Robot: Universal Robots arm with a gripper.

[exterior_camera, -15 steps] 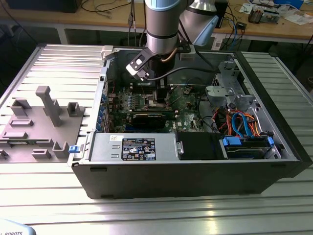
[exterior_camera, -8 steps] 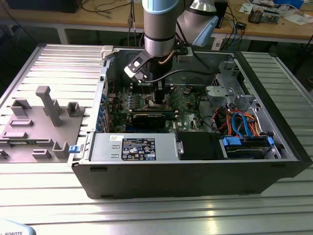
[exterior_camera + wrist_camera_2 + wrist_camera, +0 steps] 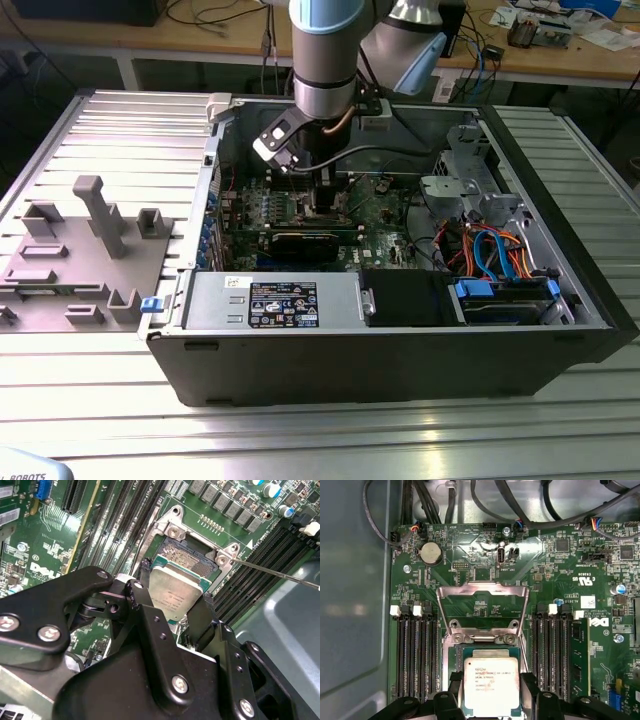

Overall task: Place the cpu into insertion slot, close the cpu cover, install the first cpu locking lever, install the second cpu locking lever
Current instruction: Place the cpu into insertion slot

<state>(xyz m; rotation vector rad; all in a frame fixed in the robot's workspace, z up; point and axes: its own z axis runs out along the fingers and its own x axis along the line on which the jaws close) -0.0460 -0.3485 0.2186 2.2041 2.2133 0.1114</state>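
Black jaws, nearest both wrist cameras, were clenched on two opposite edges of the cpu (image 3: 491,686), held face-up over the insertion slot (image 3: 194,560); whether it touched the socket could not be told. Beyond the chip's far edge the slot's dark centre lay exposed in the second wrist view. Just past the slot the cpu cover (image 3: 482,586) stood open, with green board visible through its square window. A thin locking lever (image 3: 275,573) slanted away from one socket corner. Banks of black memory slots (image 3: 415,655) flanked the socket on both sides; a coin cell (image 3: 431,553) and dark cables (image 3: 420,500) lay farther off. The cpu showed a pale silvery lid with a narrow green border. It was slightly oblong; its long axis ran parallel with the memory slots. In the exterior view the arm (image 3: 325,60) reached down into an open computer case (image 3: 400,370) on a ribbed bench (image 3: 300,440), with a grey power-supply box (image 3: 275,300) along the near wall.
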